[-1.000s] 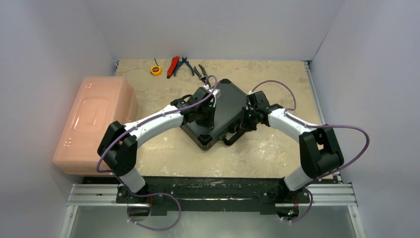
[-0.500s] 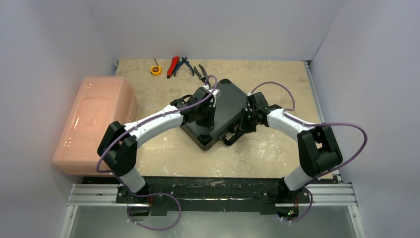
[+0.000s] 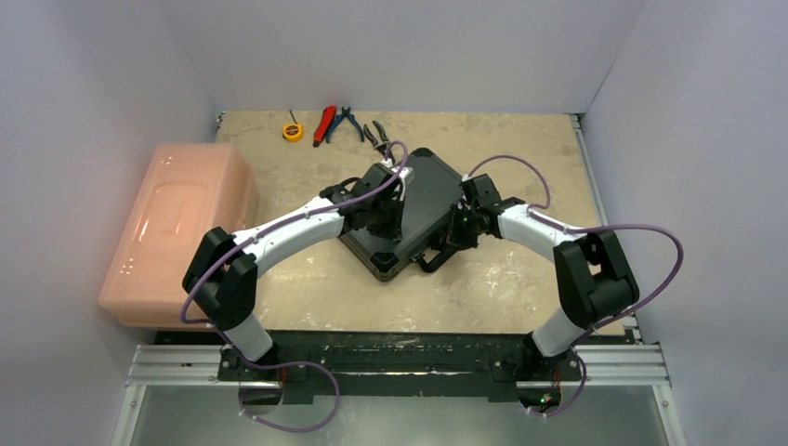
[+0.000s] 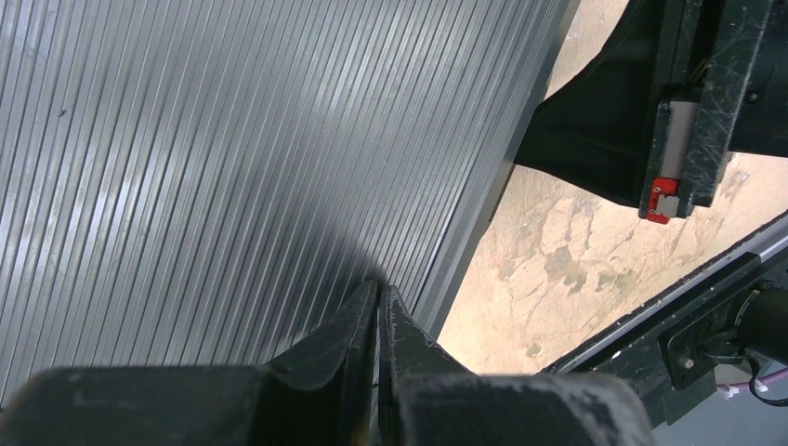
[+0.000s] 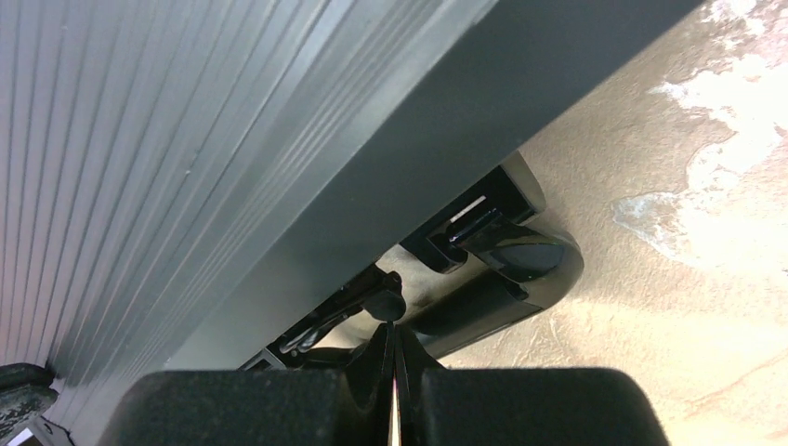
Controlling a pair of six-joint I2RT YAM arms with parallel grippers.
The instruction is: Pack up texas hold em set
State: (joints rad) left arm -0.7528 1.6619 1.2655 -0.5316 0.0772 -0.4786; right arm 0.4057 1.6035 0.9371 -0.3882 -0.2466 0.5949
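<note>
The black case (image 3: 423,200) of the Texas hold 'em set lies shut in the middle of the tabletop (image 3: 520,158), turned so that one corner points at the far edge and another at the near edge. Its handle (image 3: 432,260) juts from the side facing the near right.

Both arms reach in over it from the near edge. The left gripper (image 3: 388,218) hangs over the left part of the ribbed lid (image 4: 232,167). In its wrist view the two fingers (image 4: 353,325) are pressed together with nothing between them, their tips close above the ribs near the lid's edge. Whether they touch the lid cannot be told.

The right gripper (image 3: 457,232) is at the case's near-right side, just above the handle. Its wrist view shows its fingers (image 5: 376,348) likewise squeezed tight and gripping nothing. Their tips are just beside a small dark fitting on the case's side wall, with the handle curving below on the bare surface.

A large pink bin (image 3: 177,223) stands along the left edge, well apart from the case. A yellow tape measure (image 3: 293,131) and several pliers (image 3: 336,122) lie in a loose row by the far edge, the nearest pair close to the case's far corner.
</note>
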